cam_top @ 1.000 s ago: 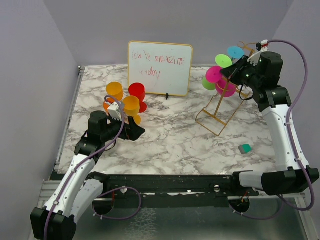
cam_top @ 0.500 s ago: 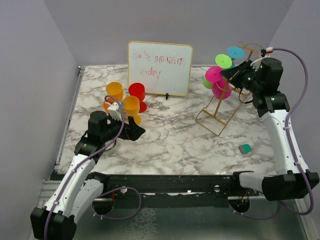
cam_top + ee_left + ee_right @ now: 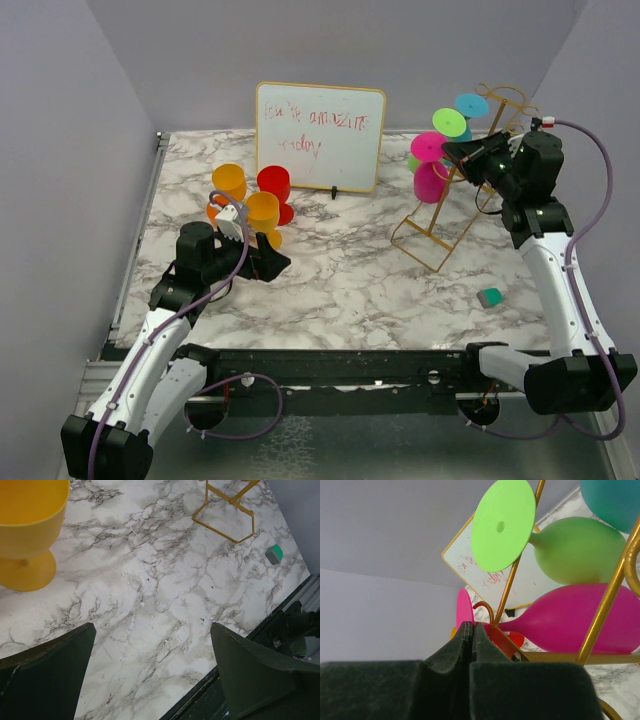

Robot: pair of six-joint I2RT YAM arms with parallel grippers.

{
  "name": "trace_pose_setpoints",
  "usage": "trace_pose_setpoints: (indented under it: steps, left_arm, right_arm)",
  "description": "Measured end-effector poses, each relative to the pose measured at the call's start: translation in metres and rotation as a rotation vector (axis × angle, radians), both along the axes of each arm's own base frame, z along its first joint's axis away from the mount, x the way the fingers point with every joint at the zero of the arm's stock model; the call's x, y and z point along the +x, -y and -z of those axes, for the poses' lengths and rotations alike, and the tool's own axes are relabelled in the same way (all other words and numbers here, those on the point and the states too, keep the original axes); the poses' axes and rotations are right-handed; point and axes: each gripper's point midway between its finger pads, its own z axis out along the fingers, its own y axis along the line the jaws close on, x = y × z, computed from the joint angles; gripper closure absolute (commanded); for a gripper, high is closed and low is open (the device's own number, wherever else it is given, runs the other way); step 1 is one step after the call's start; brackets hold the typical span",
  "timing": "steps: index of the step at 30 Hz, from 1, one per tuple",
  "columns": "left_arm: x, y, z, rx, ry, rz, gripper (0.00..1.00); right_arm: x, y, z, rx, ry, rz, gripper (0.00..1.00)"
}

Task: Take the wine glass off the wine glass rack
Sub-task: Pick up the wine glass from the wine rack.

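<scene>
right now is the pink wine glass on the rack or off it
On it: the pink wine glass hangs foot up, bowl down, from the wine glass rack's gold rails.

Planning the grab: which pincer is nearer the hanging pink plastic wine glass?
Right. The right pincer is beside the pink plastic wine glass; the left pincer hovers far left.

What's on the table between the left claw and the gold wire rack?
Only bare marble table lies between the open left gripper and the rack. The overhead view shows this.
</scene>
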Motion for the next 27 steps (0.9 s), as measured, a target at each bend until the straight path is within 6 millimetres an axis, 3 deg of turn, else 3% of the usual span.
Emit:
trace_pose_setpoints:
  steps: [8,27]
  left_arm:
    - [0.0,0.0,0.0,0.0,-0.002,0.0,0.01]
    - [0.0,0.0,0.001,0.001,-0.005,0.0,0.01]
  right_arm:
    - [-0.003,0.002,-0.012,0.072,0.029,0.031,1.0]
    - [0.001,0.004,-0.016,0.167,0.049,0.066,0.99]
